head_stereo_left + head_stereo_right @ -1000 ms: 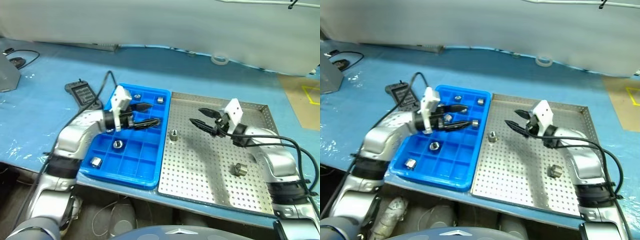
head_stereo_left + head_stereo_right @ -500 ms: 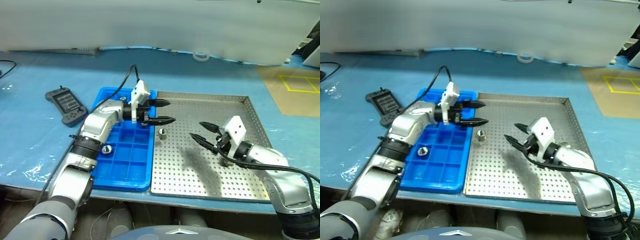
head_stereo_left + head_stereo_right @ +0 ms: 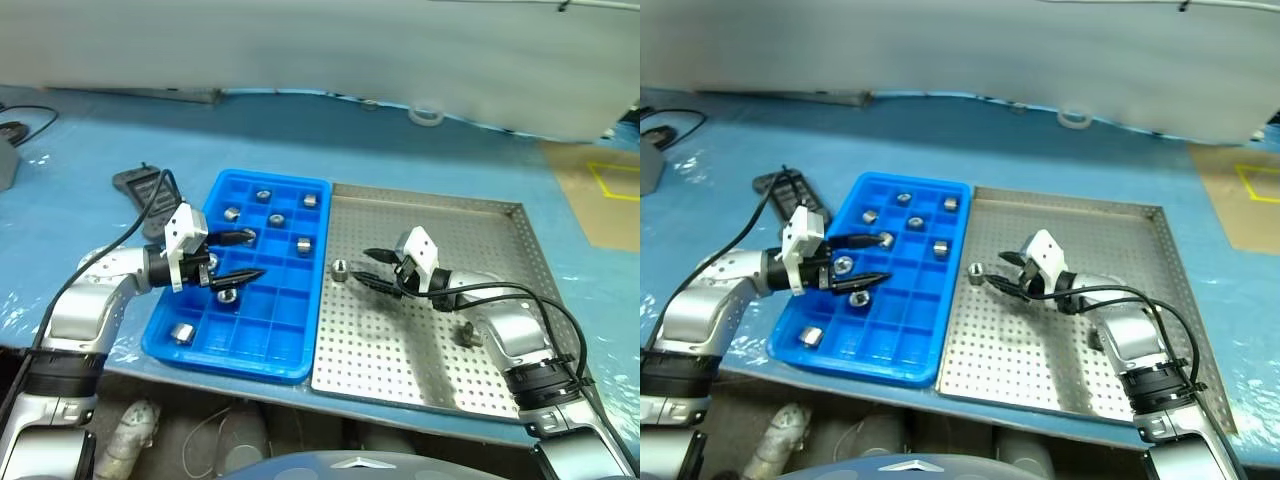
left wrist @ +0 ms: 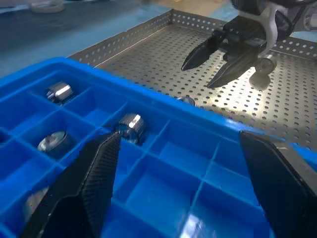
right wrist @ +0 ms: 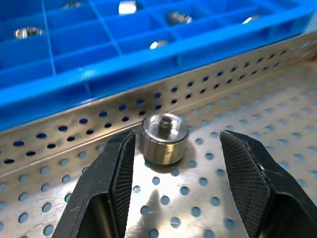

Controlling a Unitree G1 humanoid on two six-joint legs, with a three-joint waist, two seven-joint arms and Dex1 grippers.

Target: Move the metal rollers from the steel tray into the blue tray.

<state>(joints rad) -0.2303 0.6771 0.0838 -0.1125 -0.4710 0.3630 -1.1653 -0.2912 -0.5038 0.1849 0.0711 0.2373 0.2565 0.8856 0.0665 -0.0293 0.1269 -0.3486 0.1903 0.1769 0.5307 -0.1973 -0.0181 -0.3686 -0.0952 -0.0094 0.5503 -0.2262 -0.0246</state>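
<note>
**Right fingers flank a roller at the steel tray's edge**

The steel tray (image 3: 500, 330) lies on the blue tabletop (image 3: 90, 210), its left rim touching the blue tray (image 3: 262, 352). The right gripper (image 3: 374, 269) is low over the perforated floor, near that shared rim, pointing toward the blue tray. Its fingers (image 5: 111, 186) are spread and hold nothing. In the right wrist view, a roller (image 5: 164, 139) stands upright on the floor between the two fingertips, close to the tray's perforated wall, with a gap on each side. It has a small knurled stub on top. A second roller (image 3: 465, 334) rests farther right on the steel tray, beside the right forearm.

The left gripper (image 3: 242, 256) hovers over the middle of the blue tray, pointing right, its fingers (image 4: 91, 178) released wide and empty. Several of the metal rollers (image 3: 265, 196) already sit in separate compartments of the blue tray, most in the far rows, with one roller (image 3: 183, 333) near the front left corner.

A black handheld controller (image 3: 140, 186) lies on the tabletop just left of the blue tray. A roll of tape (image 3: 427, 116) lies far back.
</note>
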